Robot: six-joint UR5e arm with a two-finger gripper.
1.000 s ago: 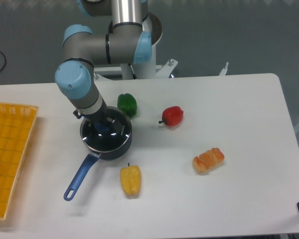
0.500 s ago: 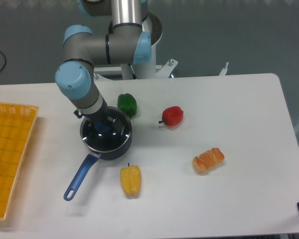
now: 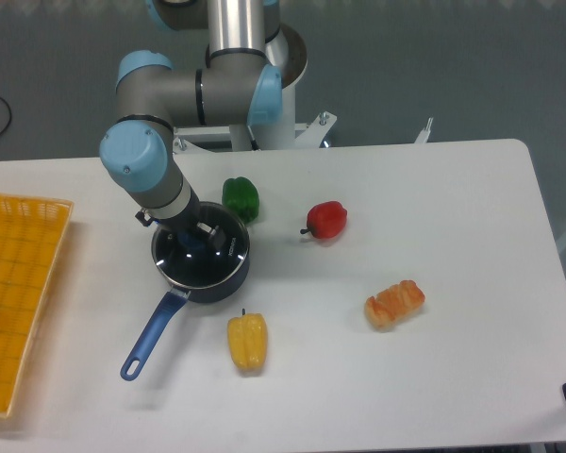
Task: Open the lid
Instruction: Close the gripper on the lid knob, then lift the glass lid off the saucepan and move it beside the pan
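Our pincer (image 3: 201, 236) is down on the lid (image 3: 202, 251), which sits on the saucepan (image 3: 200, 266) mid-left of the desk (image 3: 434, 208); can't tell whether it's closed on the blue knob (wrist hides it). We should lift straight up, keeping the lid level. Green pepper (image 3: 241, 198) just beside the pan; yellow pepper (image 3: 247, 341) and basket (image 3: 19, 293) well apart.

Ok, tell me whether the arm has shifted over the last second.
Yes, slightly. Its blue elbow joint has drifted a little left and down, away from the green pepper. The hand stays over the lid on the saucepan.
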